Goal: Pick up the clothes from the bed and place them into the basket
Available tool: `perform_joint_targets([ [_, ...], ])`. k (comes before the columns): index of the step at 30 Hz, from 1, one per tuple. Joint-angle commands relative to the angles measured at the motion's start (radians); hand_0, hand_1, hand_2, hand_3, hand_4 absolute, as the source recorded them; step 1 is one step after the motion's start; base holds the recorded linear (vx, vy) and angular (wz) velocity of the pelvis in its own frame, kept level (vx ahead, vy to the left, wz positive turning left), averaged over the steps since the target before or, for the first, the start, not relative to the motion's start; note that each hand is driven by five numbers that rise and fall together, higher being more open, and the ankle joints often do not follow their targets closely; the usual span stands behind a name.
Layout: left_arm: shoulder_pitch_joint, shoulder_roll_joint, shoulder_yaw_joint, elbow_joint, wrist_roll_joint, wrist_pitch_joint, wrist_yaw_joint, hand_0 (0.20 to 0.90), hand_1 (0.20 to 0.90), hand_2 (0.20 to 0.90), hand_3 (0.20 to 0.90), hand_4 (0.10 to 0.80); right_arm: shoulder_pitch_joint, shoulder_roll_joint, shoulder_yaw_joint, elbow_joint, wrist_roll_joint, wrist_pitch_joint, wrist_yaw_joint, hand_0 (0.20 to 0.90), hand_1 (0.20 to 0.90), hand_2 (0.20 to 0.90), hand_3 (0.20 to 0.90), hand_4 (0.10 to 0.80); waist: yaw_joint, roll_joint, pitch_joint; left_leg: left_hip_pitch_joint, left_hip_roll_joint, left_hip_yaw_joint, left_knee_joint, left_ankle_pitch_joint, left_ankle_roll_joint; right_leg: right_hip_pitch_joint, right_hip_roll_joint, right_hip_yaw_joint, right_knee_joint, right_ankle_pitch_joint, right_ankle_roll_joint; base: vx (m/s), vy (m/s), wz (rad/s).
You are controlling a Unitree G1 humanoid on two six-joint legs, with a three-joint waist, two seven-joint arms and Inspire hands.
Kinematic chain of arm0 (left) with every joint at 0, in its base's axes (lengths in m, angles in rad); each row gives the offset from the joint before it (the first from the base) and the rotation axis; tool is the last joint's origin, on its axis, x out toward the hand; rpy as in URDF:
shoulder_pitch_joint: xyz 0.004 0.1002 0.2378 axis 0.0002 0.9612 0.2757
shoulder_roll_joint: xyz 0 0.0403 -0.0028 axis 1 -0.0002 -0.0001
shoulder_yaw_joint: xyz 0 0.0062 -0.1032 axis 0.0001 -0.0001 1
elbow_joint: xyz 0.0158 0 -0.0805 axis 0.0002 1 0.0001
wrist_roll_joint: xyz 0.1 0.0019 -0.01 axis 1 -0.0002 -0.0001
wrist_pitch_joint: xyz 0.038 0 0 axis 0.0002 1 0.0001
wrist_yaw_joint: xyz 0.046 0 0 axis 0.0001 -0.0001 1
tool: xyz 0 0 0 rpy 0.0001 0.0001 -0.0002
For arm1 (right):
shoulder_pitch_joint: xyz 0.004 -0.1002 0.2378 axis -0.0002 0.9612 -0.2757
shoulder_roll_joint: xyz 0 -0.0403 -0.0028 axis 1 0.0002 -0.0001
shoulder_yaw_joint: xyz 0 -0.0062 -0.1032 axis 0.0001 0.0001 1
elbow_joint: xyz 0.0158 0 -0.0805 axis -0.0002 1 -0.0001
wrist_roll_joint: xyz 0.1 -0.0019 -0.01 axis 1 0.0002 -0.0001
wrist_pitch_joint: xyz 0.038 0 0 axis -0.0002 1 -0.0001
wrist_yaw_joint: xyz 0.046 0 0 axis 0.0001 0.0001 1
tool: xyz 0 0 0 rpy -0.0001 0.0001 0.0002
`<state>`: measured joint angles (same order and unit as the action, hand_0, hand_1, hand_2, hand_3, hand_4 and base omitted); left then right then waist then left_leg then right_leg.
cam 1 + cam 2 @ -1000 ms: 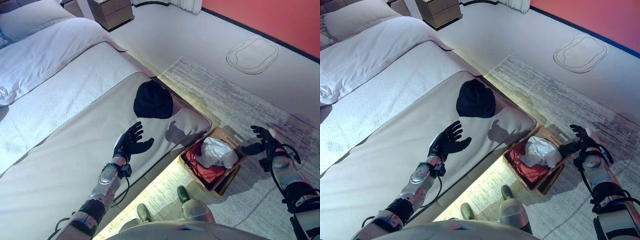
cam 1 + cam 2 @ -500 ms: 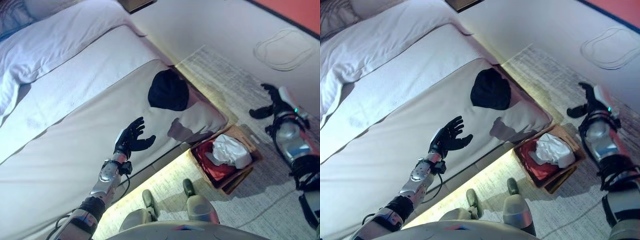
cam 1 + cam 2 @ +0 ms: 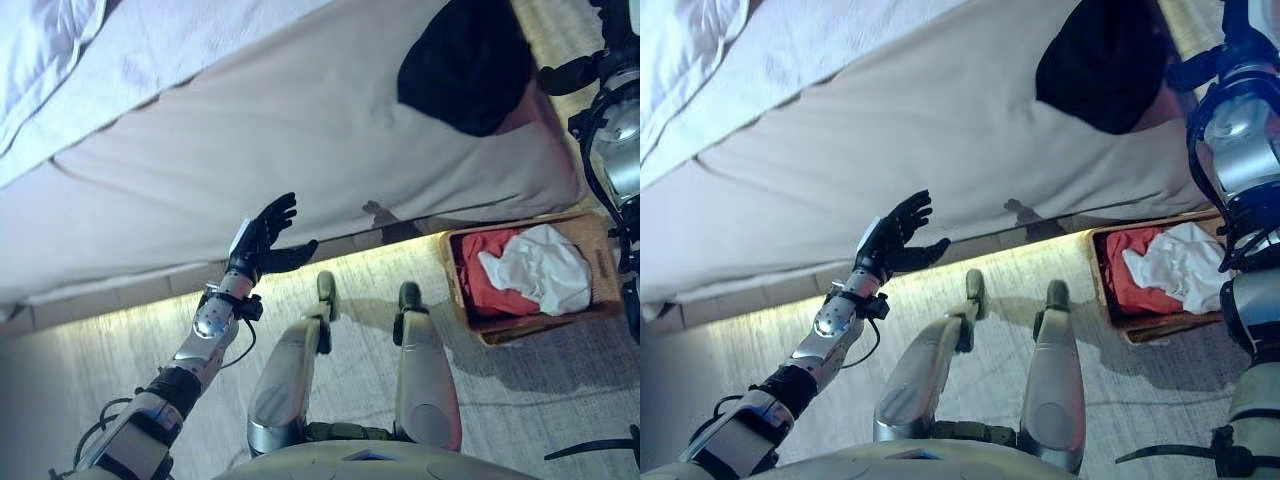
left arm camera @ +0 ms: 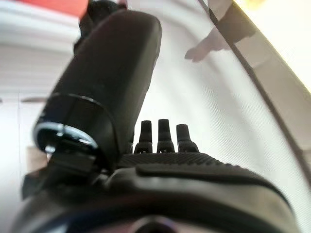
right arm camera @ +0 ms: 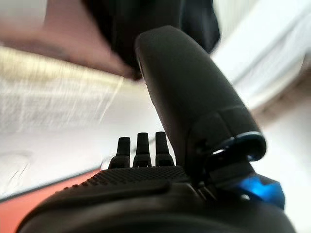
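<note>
Head views, looking down across the bed (image 3: pixel 250 130) edge. The bed fills the upper part of the frame, covered by a beige spread, with white bedding (image 3: pixel 40 60) at the upper left. A black garment (image 3: pixel 465 65) lies on the spread at the upper right, near the bed's corner. Below the bed a grey rug (image 3: pixel 100 370) covers the floor.

The basket (image 3: pixel 525 330) stands on the rug at centre right, just beside the bed's side. It holds a red cloth (image 3: pixel 482 282) and, partly over it, a crumpled white cloth (image 3: pixel 540 265).

The left hand (image 3: pixel 262 235) is raised at centre left, in front of the bed's side, fingers spread wide and straight, holding nothing. Its wrist view shows straight fingers (image 4: pixel 159 133) over the pale spread.

The right hand (image 3: pixel 578 72) shows at the upper right edge, just beside the black garment; only part of it is in frame in the head views. Its wrist view shows straight fingers (image 5: pixel 141 145) and an extended thumb, with the black garment (image 5: pixel 146 14) beyond; the hand is wide and empty.
</note>
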<state>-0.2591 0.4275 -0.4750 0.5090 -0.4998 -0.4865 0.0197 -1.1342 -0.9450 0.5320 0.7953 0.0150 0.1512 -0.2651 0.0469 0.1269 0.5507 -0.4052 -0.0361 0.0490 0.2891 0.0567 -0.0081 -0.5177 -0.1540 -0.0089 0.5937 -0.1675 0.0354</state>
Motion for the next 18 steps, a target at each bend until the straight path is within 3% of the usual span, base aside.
perform_joint_targets([
  [1, 0.032, 0.029, 0.02, -0.197, -0.024, -0.14, 0.012, 0.9, 0.9, 0.9, 0.9, 0.8, -0.178, -0.047, 0.022, -0.1, 0.005, 0.008, -0.094, 0.9, 0.9, 0.9, 0.9, 0.8, -0.011, -0.003, -0.031, -0.064, -0.038, -0.066, 0.246, -0.236, 0.017, 0.001, 0.034, -0.094, 0.014, -0.032, -0.079, 0.001, -0.041, 0.21],
  [9, 0.03, 0.078, 0.044, -0.335, -0.038, -0.117, 0.062, 0.9, 0.9, 0.9, 0.9, 0.8, -0.2, 0.005, 0.016, -0.032, 0.045, 0.064, -0.079, 0.9, 0.9, 0.9, 0.9, 0.8, 0.034, -0.004, -0.031, -0.263, -0.049, -0.072, 0.419, -0.28, 0.038, -0.158, 0.048, -0.113, 0.178, -0.082, -0.102, -0.011, -0.077, 0.15],
  [17, 0.055, 0.127, 0.068, -0.445, -0.044, -0.086, 0.122, 0.9, 0.9, 0.9, 0.9, 0.8, -0.264, -0.011, 0.102, 0.168, 0.058, 0.071, -0.025, 0.9, 0.9, 0.9, 0.9, 0.8, 0.078, 0.008, -0.031, -0.385, -0.056, -0.083, 0.539, -0.326, 0.058, -0.27, 0.054, -0.123, 0.303, -0.133, -0.106, 0.02, -0.087, 0.11],
  [18, 0.065, 0.14, 0.075, -0.458, -0.058, -0.076, 0.116, 0.9, 0.9, 0.9, 0.9, 0.8, -0.281, -0.02, 0.113, 0.199, 0.07, 0.068, -0.012, 0.82, 0.82, 0.82, 0.807, 0.707, 0.087, 0.012, -0.031, -0.401, -0.057, -0.085, 0.551, -0.327, 0.061, -0.286, 0.052, -0.127, 0.319, -0.138, -0.108, -0.013, -0.101, 0.1],
])
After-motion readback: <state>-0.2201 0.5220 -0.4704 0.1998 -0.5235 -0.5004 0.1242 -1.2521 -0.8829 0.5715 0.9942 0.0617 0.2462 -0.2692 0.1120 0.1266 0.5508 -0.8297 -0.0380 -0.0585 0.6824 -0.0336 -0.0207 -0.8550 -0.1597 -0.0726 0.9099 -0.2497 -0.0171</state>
